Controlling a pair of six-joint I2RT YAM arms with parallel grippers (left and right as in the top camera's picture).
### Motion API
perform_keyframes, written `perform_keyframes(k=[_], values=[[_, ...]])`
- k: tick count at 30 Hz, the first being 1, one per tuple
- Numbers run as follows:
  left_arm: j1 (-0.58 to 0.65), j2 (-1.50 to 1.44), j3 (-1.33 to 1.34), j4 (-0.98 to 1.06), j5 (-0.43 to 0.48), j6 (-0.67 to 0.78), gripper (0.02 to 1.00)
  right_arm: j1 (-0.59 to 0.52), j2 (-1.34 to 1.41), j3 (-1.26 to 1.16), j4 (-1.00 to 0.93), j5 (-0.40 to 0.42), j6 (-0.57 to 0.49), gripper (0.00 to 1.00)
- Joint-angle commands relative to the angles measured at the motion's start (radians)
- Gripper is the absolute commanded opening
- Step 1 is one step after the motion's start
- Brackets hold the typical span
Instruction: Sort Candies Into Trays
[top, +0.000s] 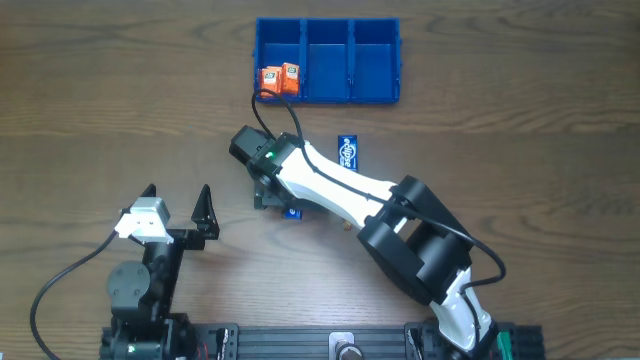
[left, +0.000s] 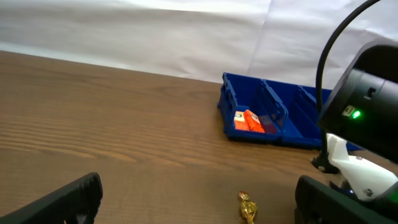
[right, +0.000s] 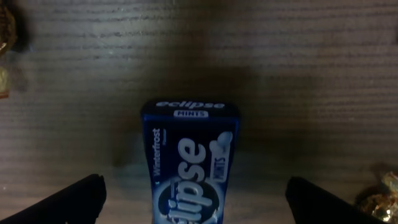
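Observation:
The blue tray (top: 327, 98) with three compartments stands at the far middle of the table. Two orange candies (top: 280, 78) lie in its left compartment, also seen as orange candies (left: 247, 121) from the left wrist. My right gripper (right: 193, 202) is low over a blue mint pack (right: 189, 165), open, with one finger on each side of it. In the top view the right gripper (top: 270, 192) sits at the table's middle, a corner of the blue mint pack (top: 292, 212) peeking out. My left gripper (top: 178, 203) stands open near the front left, holding nothing.
A second blue mint pack (top: 348, 152) lies on the table just in front of the tray. Gold-wrapped candies (right: 378, 196) lie beside the right gripper, and one gold candy (left: 247, 207) lies ahead of the left gripper (left: 199, 202). The right arm (top: 350, 195) crosses the middle.

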Motion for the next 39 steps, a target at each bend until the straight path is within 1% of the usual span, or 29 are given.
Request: perform_keyframes(k=[1, 2, 4, 7, 9, 10, 11, 15, 16, 19, 22, 25, 26, 28, 30, 34, 36, 39], values=[[0.004, -0.006, -0.022, -0.029, 0.018, 0.018, 0.996, 0.001, 0.042, 0.021, 0.011, 0.026, 0.023, 0.844], [0.004, -0.006, -0.022, -0.029, 0.018, 0.018, 0.998, 0.001, 0.042, 0.021, 0.016, 0.026, 0.019, 0.805], [0.004, -0.006, -0.022, -0.029, 0.018, 0.018, 0.998, 0.002, 0.042, 0.021, 0.025, 0.026, 0.018, 0.665], [0.004, -0.006, -0.022, -0.029, 0.018, 0.018, 0.998, 0.002, 0.042, 0.020, 0.030, 0.026, 0.014, 0.500], [0.004, -0.006, -0.022, -0.029, 0.018, 0.018, 0.998, 0.002, 0.042, 0.020, 0.031, 0.026, 0.011, 0.332], [0.004, -0.006, -0.022, -0.029, 0.018, 0.018, 0.998, 0.002, 0.042, 0.020, 0.031, 0.026, 0.011, 0.283], [0.004, -0.006, -0.022, -0.029, 0.018, 0.018, 0.998, 0.002, 0.042, 0.020, 0.031, 0.027, 0.011, 0.259], [0.004, -0.006, -0.022, -0.029, 0.018, 0.018, 0.998, 0.016, 0.034, 0.029, 0.027, 0.027, -0.035, 0.224], [0.004, -0.006, -0.022, -0.029, 0.018, 0.018, 0.998, 0.035, -0.005, 0.042, 0.013, 0.045, -0.072, 0.218], [0.004, -0.006, -0.022, -0.029, 0.018, 0.018, 0.996, 0.036, -0.089, 0.065, -0.047, 0.111, -0.085, 0.176], [0.004, -0.006, -0.022, -0.029, 0.018, 0.018, 0.998, 0.019, -0.205, 0.105, -0.100, 0.170, -0.156, 0.163], [0.004, -0.006, -0.022, -0.029, 0.018, 0.018, 0.998, -0.036, -0.259, 0.183, -0.175, 0.223, -0.208, 0.163], [0.004, -0.006, -0.022, -0.029, 0.018, 0.018, 0.996, -0.072, -0.260, 0.241, -0.216, 0.245, -0.233, 0.163], [0.004, -0.006, -0.022, -0.029, 0.018, 0.018, 0.998, -0.142, -0.243, 0.341, -0.237, 0.247, -0.308, 0.163], [0.004, -0.006, -0.022, -0.029, 0.018, 0.018, 0.998, -0.190, -0.207, 0.431, -0.227, 0.267, -0.359, 0.163], [0.004, -0.006, -0.022, -0.029, 0.018, 0.018, 0.998, -0.245, -0.087, 0.608, -0.194, 0.327, -0.454, 0.163], [0.004, -0.006, -0.022, -0.029, 0.018, 0.018, 0.996, -0.269, -0.016, 0.663, -0.146, 0.330, -0.504, 0.167], [0.004, -0.006, -0.022, -0.029, 0.018, 0.018, 0.998, -0.309, 0.071, 0.676, -0.066, 0.320, -0.515, 0.172]])
